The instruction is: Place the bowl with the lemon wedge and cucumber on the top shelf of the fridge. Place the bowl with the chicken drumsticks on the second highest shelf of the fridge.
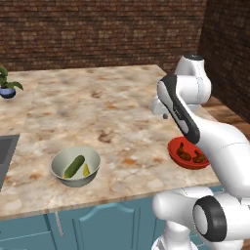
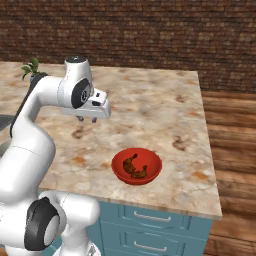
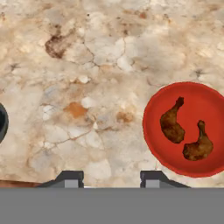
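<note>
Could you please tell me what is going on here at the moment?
The gripper hangs open and empty above the marble counter, holding nothing. The red bowl with two chicken drumsticks sits near the counter's front edge. The grey bowl with cucumber and lemon wedge sits further along. Neither bowl has been picked up yet.

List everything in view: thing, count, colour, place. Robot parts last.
grey bowl: 1, pale grey, front left of counter, holding cucumber and lemon wedge
cucumber: 1, green, in grey bowl
lemon wedge: 1, yellow, beside cucumber
red bowl: 1, red, front right of counter
drumsticks: 2, brown, in red bowl
potted plant: 1, green in blue pot, far left
counter: 1, beige marble over blue cabinets
gripper: 1, white, dark jaws, above counter, holding nothing
</note>
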Tool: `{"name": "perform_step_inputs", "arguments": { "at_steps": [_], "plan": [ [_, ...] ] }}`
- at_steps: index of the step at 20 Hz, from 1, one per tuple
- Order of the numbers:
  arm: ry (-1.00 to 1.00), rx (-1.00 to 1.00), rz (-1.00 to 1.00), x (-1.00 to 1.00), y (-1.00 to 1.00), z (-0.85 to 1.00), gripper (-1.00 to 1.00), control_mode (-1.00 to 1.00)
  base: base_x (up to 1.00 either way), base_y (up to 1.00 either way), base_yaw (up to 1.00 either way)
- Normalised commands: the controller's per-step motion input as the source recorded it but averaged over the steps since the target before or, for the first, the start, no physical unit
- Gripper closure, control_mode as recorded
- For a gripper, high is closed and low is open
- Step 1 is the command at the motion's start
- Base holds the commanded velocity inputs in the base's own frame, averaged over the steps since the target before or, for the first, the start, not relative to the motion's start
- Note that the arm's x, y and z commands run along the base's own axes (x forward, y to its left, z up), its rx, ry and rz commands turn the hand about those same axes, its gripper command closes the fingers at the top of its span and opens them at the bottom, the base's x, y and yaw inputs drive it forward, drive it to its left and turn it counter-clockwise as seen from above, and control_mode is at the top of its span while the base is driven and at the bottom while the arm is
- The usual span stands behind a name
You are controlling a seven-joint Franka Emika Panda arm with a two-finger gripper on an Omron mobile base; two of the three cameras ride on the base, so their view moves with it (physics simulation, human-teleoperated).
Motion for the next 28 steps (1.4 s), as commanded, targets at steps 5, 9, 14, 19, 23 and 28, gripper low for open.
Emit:
{"name": "perform_step_inputs", "arguments": {
  "at_steps": [5,9,14,19,23,28],
  "plan": [
    [0.0,0.03,-0.08,-0.21,-0.3,-0.01,-1.0,-1.0,0.0,0.0,0.0],
    [0.07,0.2,-0.37,-0.58,-1.0,-0.23,-1.0,-1.0,0.0,0.0,0.0],
    [0.19,0.2,-0.46,-0.31,-1.0,-0.45,-1.0,-1.0,0.0,0.0,0.0],
    [0.23,0.19,-0.5,-0.2,-1.0,-0.88,-1.0,-1.0,0.0,0.0,0.0],
    [0.22,0.17,-0.49,-0.2,-1.0,-1.0,-1.0,-1.0,0.0,0.0,0.0],
    [0.08,0.01,-0.3,0.15,-0.45,-0.8,-1.0,-1.0,0.0,0.0,0.0]
  ]
}}
